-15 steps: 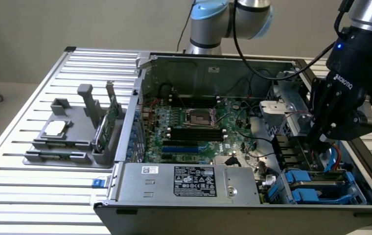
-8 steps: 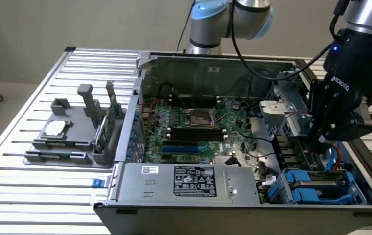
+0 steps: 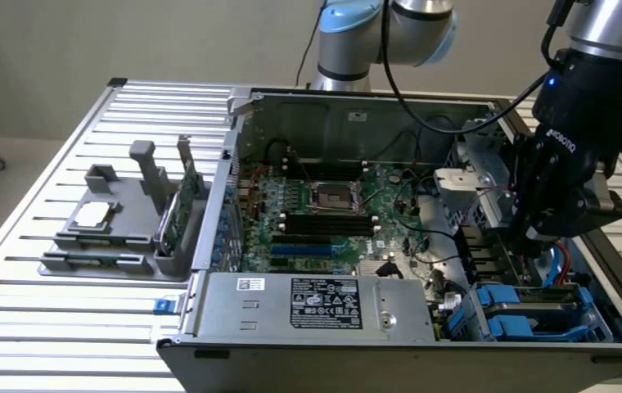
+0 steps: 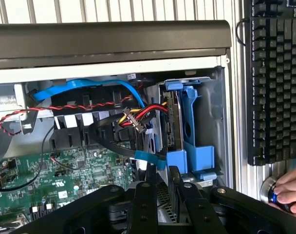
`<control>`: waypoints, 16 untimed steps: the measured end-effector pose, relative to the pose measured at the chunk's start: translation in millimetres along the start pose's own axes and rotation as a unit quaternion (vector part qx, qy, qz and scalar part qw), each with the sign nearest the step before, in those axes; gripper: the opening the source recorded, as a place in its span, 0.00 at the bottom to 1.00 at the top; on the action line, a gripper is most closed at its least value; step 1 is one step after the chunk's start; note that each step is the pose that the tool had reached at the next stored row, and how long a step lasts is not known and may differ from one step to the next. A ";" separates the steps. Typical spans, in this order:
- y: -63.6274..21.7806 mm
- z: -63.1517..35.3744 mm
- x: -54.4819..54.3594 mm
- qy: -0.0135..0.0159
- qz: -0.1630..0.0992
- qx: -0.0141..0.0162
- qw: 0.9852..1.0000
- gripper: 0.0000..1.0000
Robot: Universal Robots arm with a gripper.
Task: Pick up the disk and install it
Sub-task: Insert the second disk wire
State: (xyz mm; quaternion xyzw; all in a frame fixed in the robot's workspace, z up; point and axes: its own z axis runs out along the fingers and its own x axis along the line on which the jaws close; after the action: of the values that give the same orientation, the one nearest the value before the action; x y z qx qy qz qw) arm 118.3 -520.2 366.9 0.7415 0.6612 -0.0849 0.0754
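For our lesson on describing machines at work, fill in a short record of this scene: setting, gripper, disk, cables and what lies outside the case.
setting: open computer case on a slatted metal table
gripper: gripper lowered inside the case, close to the drive bay
disk: disk standing on edge in its blue carrier frame within the bay
cables: red, yellow and black wires beside the bay
outside the case: keyboard; a person's hand on a round knob
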 end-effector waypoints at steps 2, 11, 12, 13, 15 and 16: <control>0.0 0.7 0.1 0.000 0.001 -0.002 1.000 0.25; 0.0 3.4 0.6 0.002 0.003 -0.013 1.000 0.23; 0.0 3.5 0.6 0.002 0.003 -0.014 1.000 0.16; 0.0 3.7 0.6 0.002 0.003 -0.015 1.000 0.16; 0.0 4.0 0.7 0.002 0.004 -0.016 1.000 0.16; 0.0 4.0 0.7 0.002 0.004 -0.017 1.000 0.16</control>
State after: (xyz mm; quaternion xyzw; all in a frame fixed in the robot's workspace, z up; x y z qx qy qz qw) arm 118.3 -520.4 362.9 0.7429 0.6598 -0.0721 0.0868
